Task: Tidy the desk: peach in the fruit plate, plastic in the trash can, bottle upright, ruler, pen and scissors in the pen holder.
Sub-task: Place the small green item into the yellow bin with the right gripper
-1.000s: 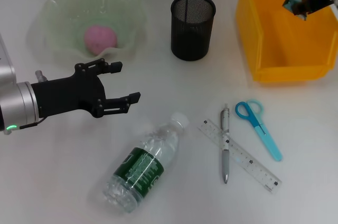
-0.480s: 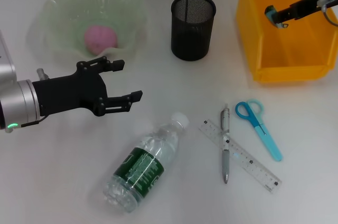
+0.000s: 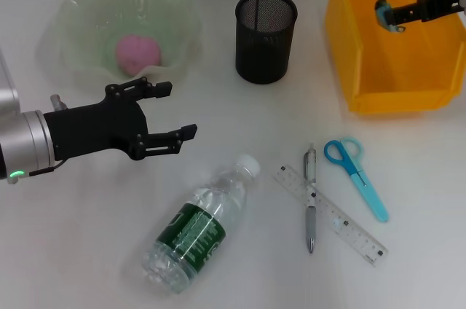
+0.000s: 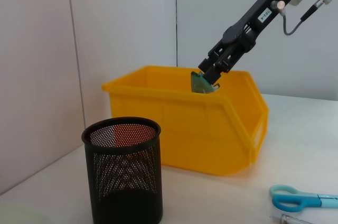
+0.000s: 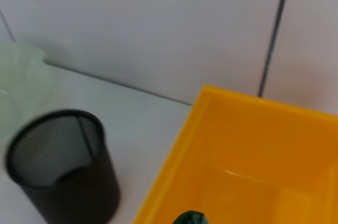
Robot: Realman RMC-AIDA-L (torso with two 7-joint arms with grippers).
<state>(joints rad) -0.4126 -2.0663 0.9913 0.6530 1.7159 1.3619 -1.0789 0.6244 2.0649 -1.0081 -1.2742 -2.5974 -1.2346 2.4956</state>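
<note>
While the left pincer [image 3: 175, 112] hangs open above the white table [image 3: 87, 251] in the head view, between the green fruit plate [image 3: 73, 10] holding the pink peach [image 3: 138, 54] and the fallen bottle [image 3: 200, 225], the right pincer [image 3: 386, 14] reaches over the yellow trash can [image 3: 349, 68], opening on a scrap of teal plastic [image 3: 384, 12]. The black mesh pen holder [image 3: 266, 37] stands between plate and can. Nearer the robot, the pen [image 3: 311, 200] lies across the clear ruler [image 3: 331, 214], with the blue scissors [image 3: 357, 178] just beside them.

From the left wrist, the plastic clings to the right arm's open pincer [image 4: 207, 78] over the can's rim [image 4: 158, 76], the pen holder [image 4: 122, 171] in front and the scissors [image 4: 303, 198] on the table.

From the right wrist, the can [image 5: 253, 145] and the pen holder [image 5: 60, 166] show below, and a dark green scrap [image 5: 191, 218] sits at the frame's edge.
</note>
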